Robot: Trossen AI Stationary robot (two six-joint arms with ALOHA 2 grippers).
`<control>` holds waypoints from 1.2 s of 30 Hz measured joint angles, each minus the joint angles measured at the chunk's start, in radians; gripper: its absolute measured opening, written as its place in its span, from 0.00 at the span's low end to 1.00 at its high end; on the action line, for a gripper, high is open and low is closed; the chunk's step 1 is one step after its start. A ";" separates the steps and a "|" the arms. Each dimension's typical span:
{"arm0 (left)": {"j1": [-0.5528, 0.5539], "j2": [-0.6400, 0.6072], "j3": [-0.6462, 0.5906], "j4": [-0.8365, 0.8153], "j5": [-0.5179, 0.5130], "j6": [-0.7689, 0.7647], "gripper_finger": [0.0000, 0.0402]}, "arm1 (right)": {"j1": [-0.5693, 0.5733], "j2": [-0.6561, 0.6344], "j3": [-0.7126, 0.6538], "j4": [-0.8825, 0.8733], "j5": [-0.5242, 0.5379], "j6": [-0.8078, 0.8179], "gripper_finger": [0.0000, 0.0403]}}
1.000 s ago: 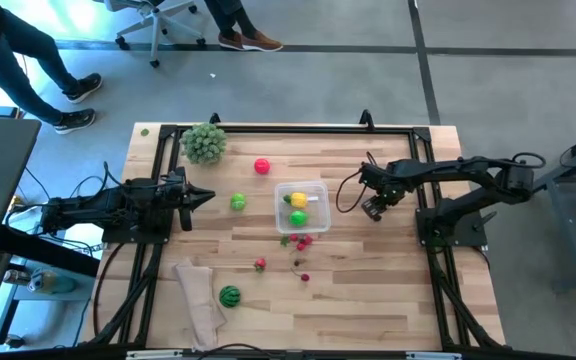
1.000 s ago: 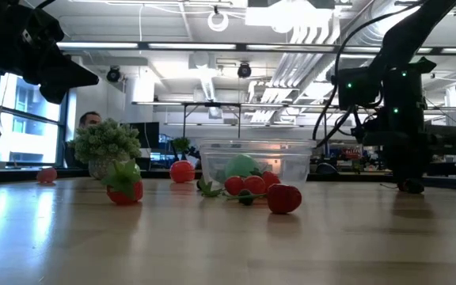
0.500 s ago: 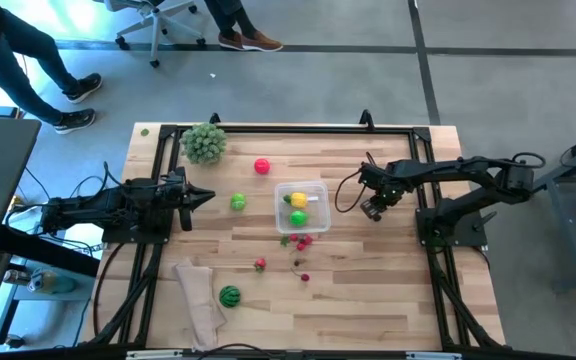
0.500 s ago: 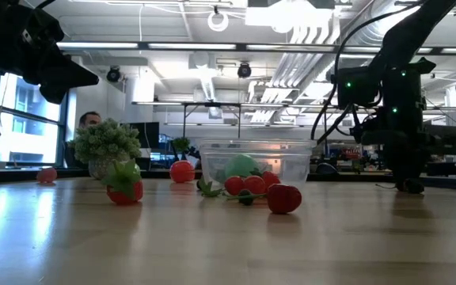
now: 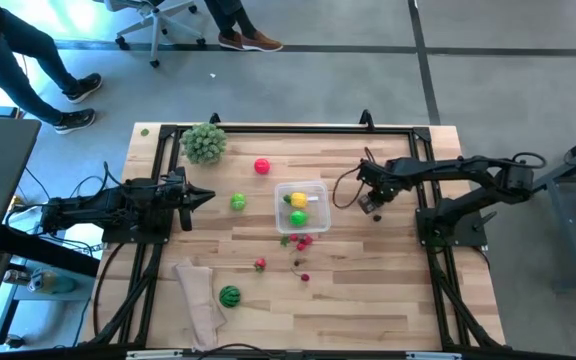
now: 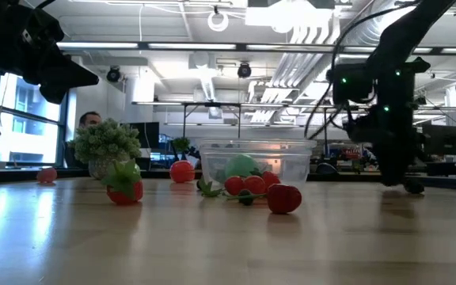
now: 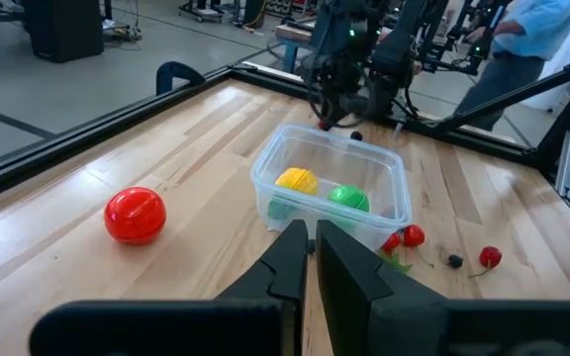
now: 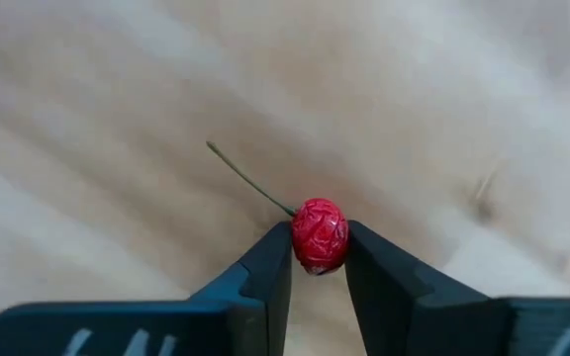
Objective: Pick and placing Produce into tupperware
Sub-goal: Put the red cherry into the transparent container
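Note:
The clear tupperware (image 5: 301, 205) stands mid-table with a yellow and a green toy inside, also visible in the left wrist view (image 7: 330, 188). My right gripper (image 5: 368, 202) hovers just right of it, shut on a small red berry (image 8: 320, 235). Loose produce rests on the wood: a red ball (image 5: 262, 166), a green ball (image 5: 238, 202), a striped watermelon (image 5: 229, 295), a strawberry (image 5: 260, 264), cherries (image 5: 301, 240) and tiny berries (image 5: 304, 275). My left gripper (image 5: 208, 196) waits shut at the table's left, pointing at the tupperware. My right gripper pinches the wrinkled red berry (image 8: 320, 237) between its two fingertips (image 8: 277, 259), coming from above and pointing down. The berry sits at the very ends of the fingers, lifted off the wood. Its thin stem (image 8: 250, 181) sticks out sideways, free.
A pale-green leafy ball (image 5: 204, 143) sits at the far left corner and a beige cloth (image 5: 200, 300) lies near the left near edge. A black frame (image 5: 288, 127) rims the table. People's legs and a chair show on the floor beyond the far edge.
My right gripper has shifted a little toward the table's left and far edge, closer to the tupperware. Nothing on the table has moved.

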 joint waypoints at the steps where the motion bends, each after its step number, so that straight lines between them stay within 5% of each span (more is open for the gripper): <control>1: 0.000 0.000 0.000 0.000 0.000 0.000 0.04 | 0.007 0.000 0.010 -0.002 0.008 -0.003 0.20; 16: 0.000 0.000 0.000 0.000 0.000 0.000 0.04 | 0.195 0.000 0.377 -0.079 0.060 -0.070 0.20; 25: 0.000 0.000 0.000 0.000 0.000 0.000 0.04 | 0.345 0.008 0.638 0.038 0.121 -0.168 0.20; 36: 0.000 0.000 0.000 0.000 0.000 0.000 0.04 | 0.363 0.276 0.798 -0.038 0.086 -0.237 0.20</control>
